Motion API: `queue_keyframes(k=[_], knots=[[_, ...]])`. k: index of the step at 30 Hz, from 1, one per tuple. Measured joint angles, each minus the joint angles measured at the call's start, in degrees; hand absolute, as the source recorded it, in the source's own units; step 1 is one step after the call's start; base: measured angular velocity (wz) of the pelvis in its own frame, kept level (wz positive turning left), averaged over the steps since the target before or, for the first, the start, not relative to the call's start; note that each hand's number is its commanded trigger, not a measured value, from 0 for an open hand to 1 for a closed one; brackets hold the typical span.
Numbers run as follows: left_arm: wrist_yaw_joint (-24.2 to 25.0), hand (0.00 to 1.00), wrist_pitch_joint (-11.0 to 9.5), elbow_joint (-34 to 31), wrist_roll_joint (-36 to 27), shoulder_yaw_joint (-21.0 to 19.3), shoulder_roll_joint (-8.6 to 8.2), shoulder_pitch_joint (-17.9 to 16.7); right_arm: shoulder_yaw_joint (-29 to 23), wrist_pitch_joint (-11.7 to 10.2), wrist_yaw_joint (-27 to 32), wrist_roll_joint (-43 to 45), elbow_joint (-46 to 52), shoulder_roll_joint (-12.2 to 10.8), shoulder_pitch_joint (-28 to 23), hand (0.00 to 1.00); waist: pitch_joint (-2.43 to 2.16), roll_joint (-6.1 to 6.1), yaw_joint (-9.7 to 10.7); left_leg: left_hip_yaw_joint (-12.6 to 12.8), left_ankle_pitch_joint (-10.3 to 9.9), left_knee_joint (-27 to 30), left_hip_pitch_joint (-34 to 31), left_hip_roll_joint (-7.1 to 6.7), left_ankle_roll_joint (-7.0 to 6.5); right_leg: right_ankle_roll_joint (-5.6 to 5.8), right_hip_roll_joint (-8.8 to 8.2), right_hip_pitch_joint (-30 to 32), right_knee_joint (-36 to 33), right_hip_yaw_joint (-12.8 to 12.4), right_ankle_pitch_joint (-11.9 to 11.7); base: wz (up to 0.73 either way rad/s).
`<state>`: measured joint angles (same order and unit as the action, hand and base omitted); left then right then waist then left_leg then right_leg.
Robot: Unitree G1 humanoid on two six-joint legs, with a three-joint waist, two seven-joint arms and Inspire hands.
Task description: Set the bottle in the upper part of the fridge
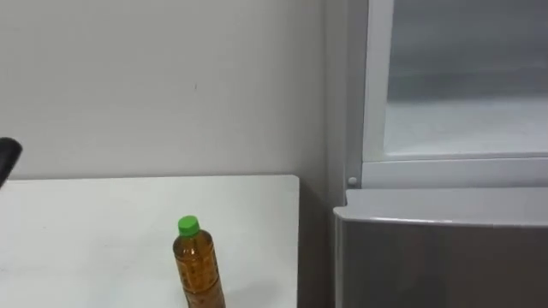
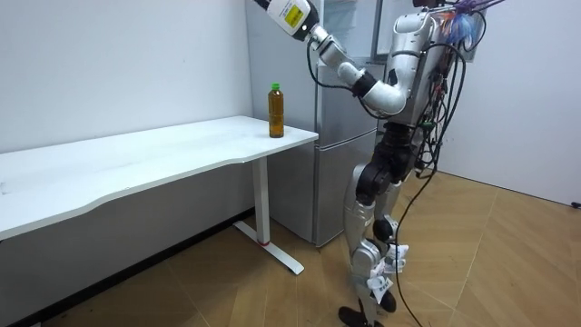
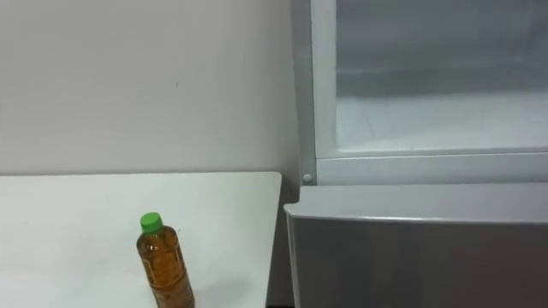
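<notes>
Room view: bottle (image 2: 276, 111) stands upright at table (image 2: 163, 154) corner beside fridge (image 2: 338, 145); left hand (image 1: 7, 158) state unclear.

The robot is standing upright just in front of the fridge (image 2: 331, 163), with its knees slightly bent. Its left arm (image 2: 340, 56) is reaching up and away from the fridge, bending at the elbow, with the forearm rising to the top edge of the room view. A dark part of the left hand (image 1: 7, 157) is showing well to the left of the fridge.
</notes>
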<state>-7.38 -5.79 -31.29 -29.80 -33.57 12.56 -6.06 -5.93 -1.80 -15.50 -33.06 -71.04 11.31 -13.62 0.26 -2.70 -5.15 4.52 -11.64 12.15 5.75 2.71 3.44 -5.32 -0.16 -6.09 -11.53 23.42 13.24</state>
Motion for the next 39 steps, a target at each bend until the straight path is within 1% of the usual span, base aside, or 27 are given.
queue_keyframes(k=[1,2,3,5,6,8,9,11,12,13,14,15,17,18,20,21,23,24,25,26,27,28,30,32,34,35,39], knots=[[-0.38,0.00,0.00,0.81,0.00,-0.18,-0.03,-0.84,-0.01,-0.02,0.01,0.21,0.93,-0.20,-0.50,0.00,0.13,-0.19,-0.02,0.02,0.00,0.00,-0.02,-0.01,-0.01,0.02,0.00,0.02,0.10,0.00,0.01,0.00],[-0.71,0.00,-0.01,1.73,0.04,-0.20,-0.38,-1.67,-0.46,-0.01,-0.01,1.22,2.04,-0.24,-1.11,0.00,0.09,-0.36,0.03,0.03,-0.01,-0.06,-0.03,-0.04,-0.01,0.05,0.00,0.01,0.12,-0.08,0.03,0.00],[-0.90,0.00,-0.03,2.31,-0.07,-0.21,-0.59,-2.23,-0.88,-0.02,-0.07,2.03,2.39,-0.20,-1.27,0.00,0.19,-0.18,0.00,0.02,-0.01,-0.09,-0.06,-0.09,-0.02,0.11,-0.05,0.03,0.11,-0.08,0.07,0.00],[-1.01,0.00,-0.21,6.02,-0.04,-0.22,-0.92,-4.53,-2.22,0.00,-0.32,3.28,2.41,-0.25,-1.45,0.00,0.15,-0.65,0.12,0.02,-0.01,-0.05,-0.10,-0.22,-0.02,0.25,-0.22,0.30,-0.07,-0.04,0.28,0.00],[-1.14,0.00,-0.23,6.82,0.00,-0.16,-1.05,-5.23,-2.31,0.02,-0.37,3.65,2.46,-0.24,-1.48,0.00,0.14,-0.63,0.26,0.04,-0.01,-0.06,-0.09,-0.25,-0.02,0.28,-0.27,0.40,-0.19,-0.05,0.34,0.00],[-2.38,0.00,-0.30,9.66,-0.10,0.03,-1.56,-8.24,-2.78,0.04,-0.67,3.96,2.67,-0.19,-1.68,0.00,0.04,-0.42,0.33,0.10,-0.01,-0.05,-0.06,-0.32,-0.02,0.29,-0.40,0.44,-0.44,-0.03,0.53,0.00],[-2.60,0.00,-0.48,10.68,-0.15,0.05,-1.66,-8.87,-2.86,0.03,-0.67,3.94,2.66,-0.19,-1.74,0.00,0.01,-0.34,0.32,0.13,-0.01,-0.06,-0.02,-0.34,-0.02,0.29,-0.41,0.38,-0.43,-0.03,0.55,0.00],[-3.53,0.00,-0.88,15.93,-2.49,0.22,-2.11,-10.49,-3.40,0.04,-0.68,4.14,3.25,-0.11,-2.22,0.00,-0.03,-0.18,0.35,0.15,-0.01,-0.44,0.71,-0.37,-0.02,0.29,-0.40,0.22,-0.47,-0.26,0.55,-0.05],[-3.76,0.00,-0.94,17.21,-3.43,0.22,-2.49,-10.75,-3.61,0.06,-0.67,4.38,3.76,-0.10,-2.38,0.00,-0.04,-0.21,0.28,0.15,-0.01,-0.57,0.84,-0.36,-0.02,0.29,-0.39,0.23,-0.49,-0.37,0.55,-0.08],[-4.18,0.00,-1.26,20.35,-5.01,0.74,-3.07,-11.54,-3.77,0.04,-0.67,4.55,4.37,0.00,-2.32,0.00,-0.05,-0.20,0.23,0.21,-0.02,-0.57,0.86,-0.39,-0.03,0.30,-0.44,0.18,-0.51,-0.42,0.55,-0.05],[-4.29,0.00,-1.50,22.24,-5.92,1.32,-3.13,-11.95,-3.79,0.02,-0.68,4.54,4.32,0.03,-2.50,0.00,-0.04,-0.18,0.31,0.14,-0.02,-0.57,0.87,-0.42,-0.04,0.31,-0.49,0.12,-0.57,-0.42,0.55,-0.04],[-4.30,0.00,-1.72,26.23,-7.29,2.61,-3.16,-12.62,-3.94,0.01,-0.85,4.59,4.36,-0.08,-2.49,0.00,-0.10,-0.04,0.38,-0.02,-0.05,-0.56,0.91,-0.43,-0.09,0.33,-0.54,0.11,-0.72,-0.42,0.57,0.00],[-4.25,0.00,-1.83,33.25,-8.99,4.81,-3.63,-13.17,-4.38,0.02,-1.98,5.20,4.40,-0.28,-2.58,0.00,-0.08,0.47,0.32,0.18,-0.23,-0.54,0.88,-0.42,-0.38,0.40,-0.56,0.40,-1.17,-0.78,0.67,0.00],[-4.09,0.00,-1.90,35.52,-9.00,5.38,-3.64,-13.23,-4.48,0.00,-2.03,5.60,4.42,-0.20,-2.59,0.00,-0.10,0.55,0.32,0.20,-0.26,-0.54,0.89,-0.43,-0.44,0.44,-0.56,0.41,-1.18,-0.94,0.69,-0.05],[-3.37,0.00,-2.03,45.45,-9.07,8.23,-3.65,-13.28,-4.42,-0.04,-2.11,6.39,4.58,-0.09,-2.74,0.00,-0.19,0.73,0.30,0.34,-0.50,-0.50,0.88,-0.45,-0.80,0.55,-0.56,0.49,-1.23,-1.22,0.69,-0.04],[-3.26,0.00,-2.19,47.82,-9.13,9.24,-3.63,-13.45,-4.40,-0.06,-2.24,6.41,4.59,-0.10,-2.88,0.00,-0.20,0.77,0.36,0.55,-0.55,-0.50,0.88,-0.43,-0.88,0.59,-0.57,0.50,-1.21,-1.22,0.66,0.00],[-2.44,0.00,-2.54,57.56,-9.22,13.44,-3.63,-13.52,-4.39,-0.12,-2.28,6.57,4.47,-0.11,-2.85,0.00,-0.40,1.03,0.41,1.47,-0.66,-0.44,0.90,-0.44,-1.06,0.75,-0.70,0.55,-1.33,-1.36,0.57,-0.02],[-2.11,0.00,-2.53,59.71,-9.22,14.43,-3.64,-13.61,-4.40,-0.14,-2.28,6.77,4.47,-0.12,-2.85,0.00,-0.48,1.04,0.60,1.72,-0.69,-0.40,0.92,-0.44,-1.10,0.77,-0.73,0.56,-1.39,-1.47,0.56,-0.04],[-1.52,0.00,-2.55,63.21,-9.21,16.40,-3.64,-13.87,-4.40,-0.19,-2.29,7.51,4.36,-0.12,-2.74,0.00,-0.42,1.45,0.83,1.90,-0.77,-0.34,0.89,-0.44,-1.23,0.82,-0.80,0.60,-1.50,-1.47,0.56,-0.04],[-0.28,0.00,-2.62,67.28,-8.81,17.62,-3.62,-13.78,-4.41,-0.21,-2.29,8.58,4.12,-0.03,-2.78,0.00,-0.43,1.77,0.86,2.62,-0.80,-0.38,0.93,-0.41,-1.27,0.88,-0.90,0.77,-1.86,-1.56,0.60,-0.05],[0.44,0.00,-2.84,69.53,-8.00,18.20,-3.58,-13.69,-4.40,-0.24,-2.29,8.92,4.10,0.01,-2.71,0.00,-0.47,1.82,0.83,3.23,-0.81,-0.35,0.94,-0.39,-1.30,0.90,-1.00,0.88,-2.11,-1.60,0.64,0.00],[1.65,0.00,-2.96,73.56,-5.57,19.56,-3.50,-13.60,-4.36,-0.55,-2.44,8.75,4.12,0.04,-2.64,0.00,-0.25,2.23,1.17,3.45,-0.89,-0.23,0.80,-0.40,-1.42,0.95,-1.11,0.91,-2.18,-1.46,0.66,0.00],[3.15,0.00,-2.93,77.75,-2.94,21.84,-3.43,-13.68,-4.02,-0.82,-2.66,8.48,4.22,0.04,-2.25,0.00,-0.24,2.19,1.85,3.48,-1.25,0.98,-0.28,-0.42,-1.89,1.18,-1.31,1.34,-2.45,-1.16,0.77,0.13],[5.73,0.00,-2.96,83.50,1.33,23.95,-3.06,-13.27,-3.65,-0.79,-2.63,8.37,3.93,0.05,-1.90,0.00,-0.24,2.20,1.92,3.46,-1.50,1.55,-1.03,-0.46,-2.12,1.51,-1.70,2.30,-3.56,-1.53,1.09,0.08],[6.70,0.00,-2.91,86.47,3.87,24.94,-2.96,-13.35,-2.54,-0.79,-2.46,8.08,3.81,0.05,-1.37,0.00,-0.20,2.43,2.11,3.60,-1.55,1.56,-1.16,-0.49,-2.21,1.57,-1.94,2.64,-3.93,-1.49,1.10,-0.02],[6.97,0.00,-2.86,88.01,5.17,24.95,-2.97,-13.37,-1.91,-0.76,-2.23,7.70,3.73,0.02,-1.06,0.00,-0.21,2.64,2.05,4.24,-1.56,1.57,-1.15,-0.49,-2.23,1.61,-2.08,2.78,-4.21,-1.48,1.12,-0.04],[7.05,0.00,-2.73,91.23,7.29,26.03,-3.00,-12.89,0.35,-0.78,-2.19,4.99,3.63,-0.43,-0.67,0.00,-0.08,2.98,2.31,4.79,-1.55,1.46,-0.89,-0.42,-2.27,1.85,-2.15,2.20,-4.03,-1.46,1.01,0.05]])
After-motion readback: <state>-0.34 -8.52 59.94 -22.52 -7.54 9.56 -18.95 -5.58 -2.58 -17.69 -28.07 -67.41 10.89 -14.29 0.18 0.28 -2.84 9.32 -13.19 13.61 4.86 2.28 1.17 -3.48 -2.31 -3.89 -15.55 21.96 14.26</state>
